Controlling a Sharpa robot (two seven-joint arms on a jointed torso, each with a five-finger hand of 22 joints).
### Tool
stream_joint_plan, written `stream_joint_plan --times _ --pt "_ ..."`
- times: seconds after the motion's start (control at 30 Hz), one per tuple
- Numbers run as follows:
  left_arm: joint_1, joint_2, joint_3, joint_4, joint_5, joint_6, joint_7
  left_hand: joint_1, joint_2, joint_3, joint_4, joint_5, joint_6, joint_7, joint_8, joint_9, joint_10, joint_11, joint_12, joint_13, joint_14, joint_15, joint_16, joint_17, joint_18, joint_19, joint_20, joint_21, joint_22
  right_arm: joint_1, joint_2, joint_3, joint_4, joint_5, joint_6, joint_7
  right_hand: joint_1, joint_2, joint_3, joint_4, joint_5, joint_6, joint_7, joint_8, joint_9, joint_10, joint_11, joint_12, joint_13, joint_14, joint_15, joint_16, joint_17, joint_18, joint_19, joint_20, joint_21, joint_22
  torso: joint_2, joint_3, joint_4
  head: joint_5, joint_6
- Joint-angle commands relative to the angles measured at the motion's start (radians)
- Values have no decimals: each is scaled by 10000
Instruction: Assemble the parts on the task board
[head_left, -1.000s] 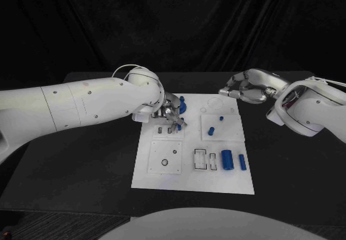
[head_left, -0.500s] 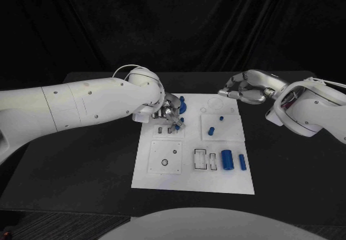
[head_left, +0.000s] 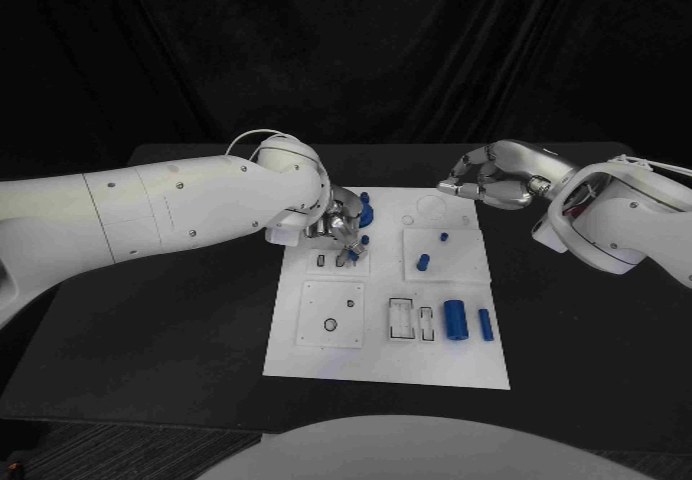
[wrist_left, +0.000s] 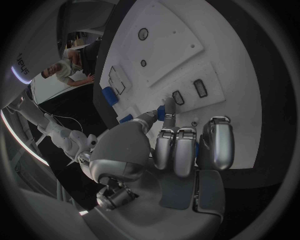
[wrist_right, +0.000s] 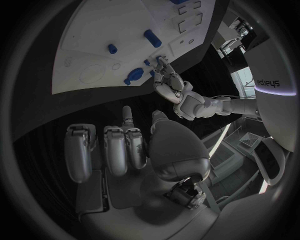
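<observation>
The white task board (head_left: 378, 360) lies in the middle of the black table. My left hand (head_left: 338, 224) hovers over the board's far left part and pinches a small blue part (wrist_left: 161, 115) between thumb and a finger, just above two small slots (head_left: 330, 260). A round blue part (head_left: 365, 211) sits right behind that hand. My right hand (head_left: 489, 178) hangs over the board's far right corner, fingers curled in with nothing in them (wrist_right: 119, 150). A large blue cylinder (head_left: 454, 320) and a thinner one (head_left: 485, 324) lie at the board's right side.
A blue piece (head_left: 423, 262) and a small blue peg (head_left: 443, 237) are on the raised square plate right of the left hand. A square plate with two holes (head_left: 330, 313) and two rectangular slots (head_left: 411, 318) lie nearer me. Bare black table (head_left: 173, 330) surrounds the board.
My left hand's fingers have shifted slightly over the two small slots, the small blue part moving sideways with the hand. The right hand has barely moved.
</observation>
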Motion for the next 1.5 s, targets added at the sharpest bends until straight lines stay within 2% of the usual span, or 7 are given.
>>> stream_joint_plan --times 0.03,0.27,0.57,0.93,1.23,1.37,1.5 --pt "-31 -53 2 57 -43 -110 123 -236 -109 1070 -750 126 38 -58 -71 140 1048 31 -6 2610 1056 16 26 2634 109 29 -31 -48 737 -25 -7 7 -6 -10 112 -137 172 17 -41 -39 61 70 -3 64 -18 1041 -2 26 2635 1057 30 26 2635 -30 777 29 -44 2465 -1 -2 -5 18 2" --pt "-17 -329 4 267 -43 -328 136 -603 -304 1929 -1079 602 87 -39 -113 401 1048 37 -6 2610 1056 15 26 2634 107 55 -27 -70 785 -29 -22 7 3 -10 246 -225 234 36 -38 -36 102 75 -4 66 -25 1041 -2 26 2635 1057 29 26 2635 -18 749 30 -85 2449 -4 -10 -5 63 2" --pt "68 -896 5 846 3 -636 124 -772 -349 2076 -1090 605 81 -28 -131 472 1048 44 -6 2610 1056 21 26 2634 137 -46 -24 -152 700 -30 -57 7 51 -10 418 -355 306 62 -35 -31 152 93 -7 74 -31 1041 -4 26 2635 1057 29 26 2635 -1 712 30 -140 2427 -6 -1 12 116 2" --pt "182 -1643 3 1358 1367 -887 39 -1086 -312 2265 -1025 592 113 -30 -187 563 1048 32 -6 2610 1056 6 26 2634 99 123 -32 -71 845 -29 -114 7 153 -10 539 -479 553 67 -38 -54 279 80 -11 63 -64 1041 -16 26 2635 1057 19 26 2635 6 694 25 -169 2417 -5 8 16 157 2" --pt "188 -1825 0 1429 1490 -1212 24 -1180 -263 2332 -983 598 62 -17 -253 571 1048 41 -6 2610 1056 11 26 2634 118 60 -31 -128 785 -29 -97 7 160 -10 583 -509 706 74 -38 -57 406 28 -8 33 -96 1041 -20 26 2635 1057 13 26 2635 5 697 18 -167 2418 -13 17 40 170 2" --pt "179 -1822 -2 1397 1502 -1459 26 -1211 -162 2428 -959 632 41 -3 -292 589 1048 52 -6 2610 1056 20 26 2634 127 25 -26 -162 756 -30 -78 7 157 -10 597 -522 869 68 -33 -75 547 10 -6 19 -121 1041 -18 26 2635 1057 13 26 2635 7 693 15 -174 2416 -6 7 8 205 2" --pt "151 -1849 -5 1364 1507 -1707 15 -1240 -116 2474 -941 631 29 15 -312 606 1048 63 -6 2610 1056 27 26 2634 143 -31 -21 -209 708 -30 -76 7 162 -10 602 -528 934 65 -29 -84 606 3 -4 13 -132 1041 -18 26 2635 1057 14 26 2635 7 693 15 -174 2416 -9 -4 18 186 2"
